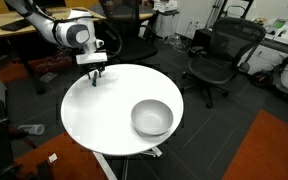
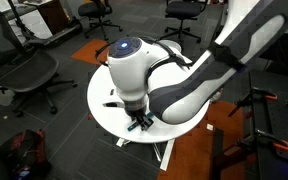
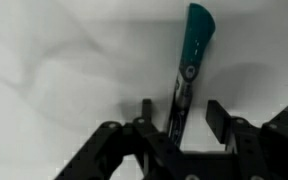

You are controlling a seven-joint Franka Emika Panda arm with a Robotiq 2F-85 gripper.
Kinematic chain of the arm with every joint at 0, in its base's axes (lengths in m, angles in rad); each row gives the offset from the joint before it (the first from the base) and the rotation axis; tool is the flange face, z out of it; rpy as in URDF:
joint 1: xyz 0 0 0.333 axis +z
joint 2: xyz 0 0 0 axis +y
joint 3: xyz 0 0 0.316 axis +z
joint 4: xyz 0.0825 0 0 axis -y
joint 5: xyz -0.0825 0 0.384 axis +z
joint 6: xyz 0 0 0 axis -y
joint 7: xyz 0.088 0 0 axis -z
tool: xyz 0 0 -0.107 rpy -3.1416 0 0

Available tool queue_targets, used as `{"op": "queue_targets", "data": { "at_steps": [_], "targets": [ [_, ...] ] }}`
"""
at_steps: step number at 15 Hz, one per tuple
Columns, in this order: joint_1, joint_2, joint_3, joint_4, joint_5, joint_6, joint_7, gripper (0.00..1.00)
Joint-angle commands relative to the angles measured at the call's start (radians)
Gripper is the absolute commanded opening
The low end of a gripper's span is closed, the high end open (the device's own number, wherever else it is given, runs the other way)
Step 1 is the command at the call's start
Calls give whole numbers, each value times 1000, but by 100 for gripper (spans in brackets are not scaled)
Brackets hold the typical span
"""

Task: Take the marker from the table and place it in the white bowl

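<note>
The big round table [image 1: 109, 125] has a smooth white top. In both exterior views it stands on a dark floor. In an exterior view, a black office chair [image 1: 219, 55] stands beside it, a little way off.

The robot arm [image 1: 54, 28] is white and grey. It reaches over the table from the back edge. In an exterior view the arm [image 2: 199, 75] is very close to the camera and covers most of the table [image 2: 99, 95].

The white bowl [image 1: 152, 118] sits on the table, on the side near the chair. It is round and deep. Its inside looks plain white and smooth all the way down. It is well apart from the claw.

The claw [image 1: 94, 76] is black and points straight down, near the table's rim on the side away from the bowl. It hangs just over the top [image 2: 139, 123].

In the wrist view the claw [image 3: 181, 108] is spread wide. One finger [image 3: 146, 112] is on each side of the marker [image 3: 192, 45]. The marker is thin, with a teal end and a darker end. It lies on the white table top, not in the bowl. Its dark end is between the fingers, nearer to one of them. I cannot tell if that finger touches it.
</note>
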Motion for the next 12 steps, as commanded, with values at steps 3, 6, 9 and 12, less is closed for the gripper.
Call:
{"op": "queue_targets", "data": {
  "at_steps": [3, 6, 9, 12],
  "targets": [
    [2, 5, 3, 2, -10, 35, 19, 13],
    [2, 3, 3, 1, -10, 38, 22, 2],
    [3, -11, -4, -1, 1, 27, 57, 5],
    [1, -48, -24, -9, 6, 15, 154, 5]
  ]
}}
